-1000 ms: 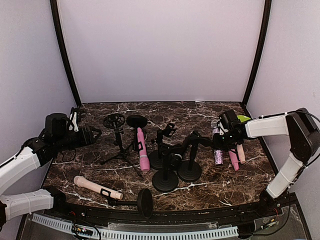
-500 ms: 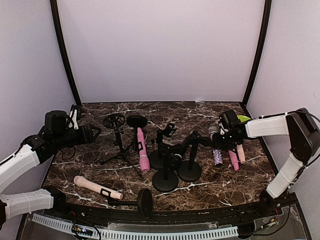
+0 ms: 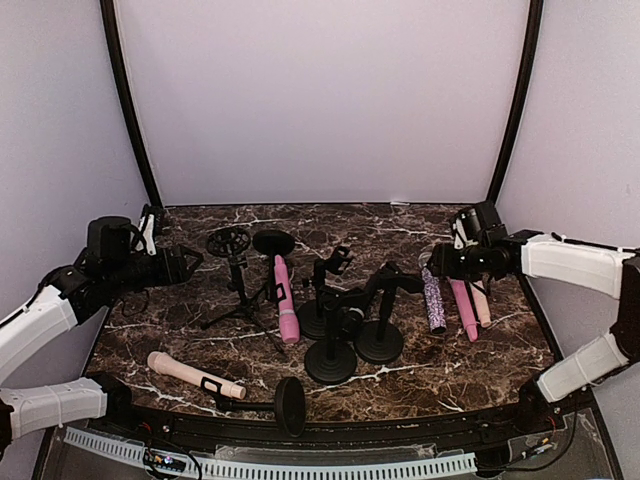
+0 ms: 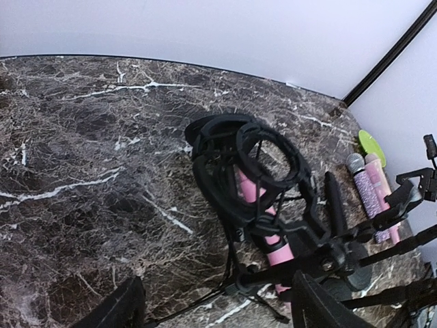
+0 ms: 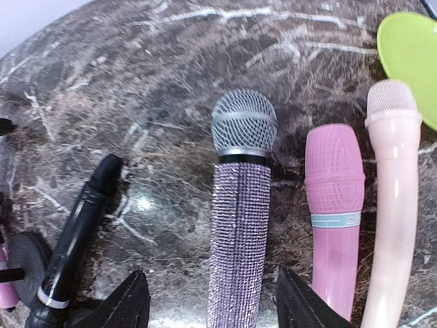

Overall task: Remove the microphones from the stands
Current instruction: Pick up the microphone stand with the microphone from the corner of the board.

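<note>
Now that your right gripper (image 3: 440, 264) has opened wide and drawn back, the glitter mic (image 3: 434, 300) lies free on the counter (image 3: 400, 225), right of frame, so this one is done; your left gripper (image 3: 188, 262) hovers wide, empty.

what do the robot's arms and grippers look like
Both the left arm and the right arm have smooth white shells on the links and black joint housings, with thin dark cables alongside. The left gripper and right gripper are black, each with two flat, tapered fingers.
</note>
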`<state>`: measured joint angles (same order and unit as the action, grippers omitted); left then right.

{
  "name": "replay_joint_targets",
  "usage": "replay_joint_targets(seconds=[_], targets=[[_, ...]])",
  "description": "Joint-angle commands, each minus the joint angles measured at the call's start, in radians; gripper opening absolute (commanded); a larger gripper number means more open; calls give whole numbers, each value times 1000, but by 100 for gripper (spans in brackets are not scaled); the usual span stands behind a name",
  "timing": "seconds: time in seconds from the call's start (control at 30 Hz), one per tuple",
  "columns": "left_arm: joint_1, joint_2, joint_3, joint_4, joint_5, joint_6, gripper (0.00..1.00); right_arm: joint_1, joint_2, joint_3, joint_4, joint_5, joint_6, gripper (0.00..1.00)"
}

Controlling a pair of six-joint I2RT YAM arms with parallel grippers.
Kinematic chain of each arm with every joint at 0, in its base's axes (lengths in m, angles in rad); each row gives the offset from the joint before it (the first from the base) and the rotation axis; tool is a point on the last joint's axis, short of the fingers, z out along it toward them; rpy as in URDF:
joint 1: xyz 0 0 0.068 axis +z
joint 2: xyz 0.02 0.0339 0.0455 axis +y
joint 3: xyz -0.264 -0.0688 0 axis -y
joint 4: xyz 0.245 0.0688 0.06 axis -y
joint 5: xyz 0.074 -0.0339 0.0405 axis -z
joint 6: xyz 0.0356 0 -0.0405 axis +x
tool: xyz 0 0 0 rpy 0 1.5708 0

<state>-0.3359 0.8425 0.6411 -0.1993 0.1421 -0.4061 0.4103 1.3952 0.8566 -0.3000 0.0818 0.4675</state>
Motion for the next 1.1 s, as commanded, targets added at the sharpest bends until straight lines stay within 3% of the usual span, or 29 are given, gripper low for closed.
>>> replay_joint_targets(seconds=[0.0, 0.1, 0.2, 0.33, 0.67, 0.87, 1.07], targets=[[16, 11, 95, -36, 38, 63, 78, 0, -202, 56, 35, -92, -30, 70], [82, 59, 188, -72, 130, 100, 81, 27, -320, 84, 72, -208, -61, 76], [205, 130, 232, -67, 281, 107, 81, 143, -379, 145, 66, -247, -116, 80], [251, 173, 234, -25, 247, 142, 81, 356, -361, 214, 56, -172, -143, 83], [253, 142, 159, 54, 60, 233, 81, 848, -128, 383, -14, 256, 18, 84], [253, 90, 145, 54, 69, 232, 81, 1011, 52, 498, -22, 295, 92, 84], [254, 47, 136, 44, 68, 230, 81, 1070, 248, 629, -150, 303, 209, 84]])
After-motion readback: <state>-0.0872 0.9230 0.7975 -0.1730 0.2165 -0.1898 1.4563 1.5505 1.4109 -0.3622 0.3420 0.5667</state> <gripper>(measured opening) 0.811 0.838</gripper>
